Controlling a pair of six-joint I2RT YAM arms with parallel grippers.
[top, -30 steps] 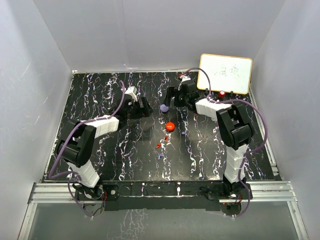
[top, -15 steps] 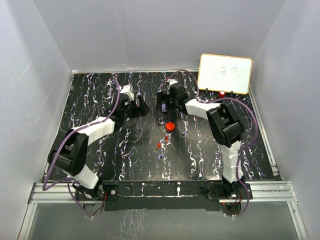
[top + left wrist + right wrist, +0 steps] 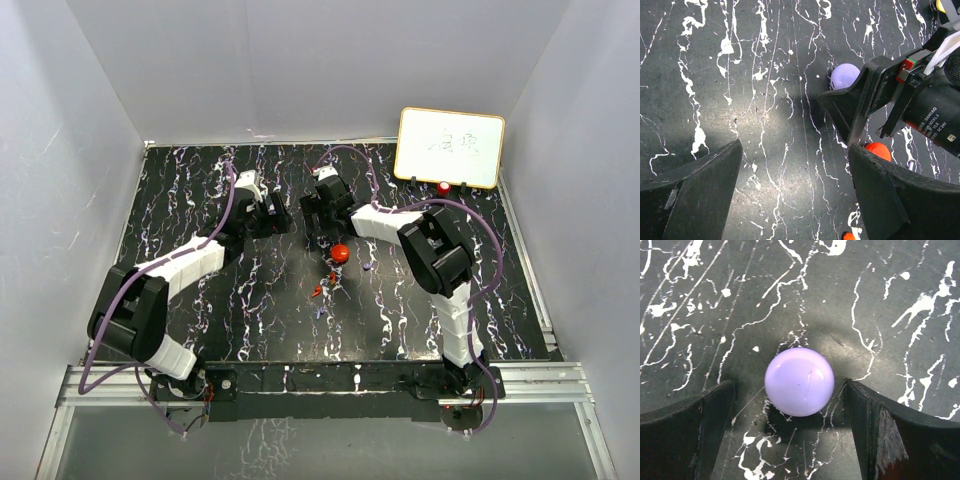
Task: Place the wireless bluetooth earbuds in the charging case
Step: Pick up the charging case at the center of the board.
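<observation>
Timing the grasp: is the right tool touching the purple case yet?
Apart. The right wrist view shows the purple case lying on the table inside the open right tool, with a gap visible on each side.

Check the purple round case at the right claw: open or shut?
Shut: the purple case shows one smooth, unbroken dome, with no cavity or raised lid, lying between the fingers of the open right claw.

Black marbled worktop [image 3: 200, 190], both arms stretched toward mid-back, left pincer [image 3: 275, 218] near right pincer [image 3: 314, 215], red round case [image 3: 341, 253] just nearer than right pincer, red earbuds [image 3: 318, 291], purple earbuds [image 3: 367, 266] close by, whiteboard [image 3: 450, 147] back right.
</observation>
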